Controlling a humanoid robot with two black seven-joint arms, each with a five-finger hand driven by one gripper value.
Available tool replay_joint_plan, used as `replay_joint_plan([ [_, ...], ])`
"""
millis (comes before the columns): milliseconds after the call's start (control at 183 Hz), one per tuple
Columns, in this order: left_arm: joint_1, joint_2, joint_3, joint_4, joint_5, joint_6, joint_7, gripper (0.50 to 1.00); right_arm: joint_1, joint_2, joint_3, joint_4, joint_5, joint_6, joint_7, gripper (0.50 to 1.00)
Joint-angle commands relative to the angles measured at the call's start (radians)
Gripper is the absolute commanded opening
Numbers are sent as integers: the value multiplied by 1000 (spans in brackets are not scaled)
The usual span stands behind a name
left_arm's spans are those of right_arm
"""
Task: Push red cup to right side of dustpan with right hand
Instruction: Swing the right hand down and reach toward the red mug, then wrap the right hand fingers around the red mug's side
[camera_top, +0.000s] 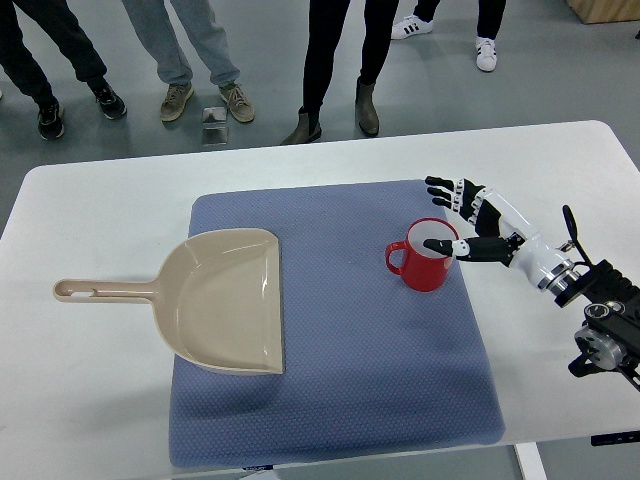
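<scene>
Cup (424, 264) sits at the right hand's (470, 225) fingertips, fingers spread and gripping nothing, already right of the dustpan (225, 300) though well apart, so pushing looks not yet begun.

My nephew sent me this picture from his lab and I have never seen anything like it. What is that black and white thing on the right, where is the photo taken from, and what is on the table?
It is a robot's right hand, with jointed fingers, on an arm coming in from the right edge. The one camera sits on the robot and looks steeply down at a white table. On it lies a blue mat, with a beige dustpan at its left and a red cup further right. The hand is at the cup's rim with fingers spread; it grips nothing. No left hand shows. People's legs stand beyond the table.
</scene>
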Motion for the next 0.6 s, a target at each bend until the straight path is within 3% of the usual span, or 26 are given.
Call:
replay_joint_plan([
  [0, 0, 0, 0, 0, 0, 0, 0, 1000, -2, -1, 0, -2, -1, -8, 0, 928],
  [597, 0, 0, 0, 0, 0, 0, 0, 1000, -11, 2, -2, -3, -21, -27, 0, 928],
])
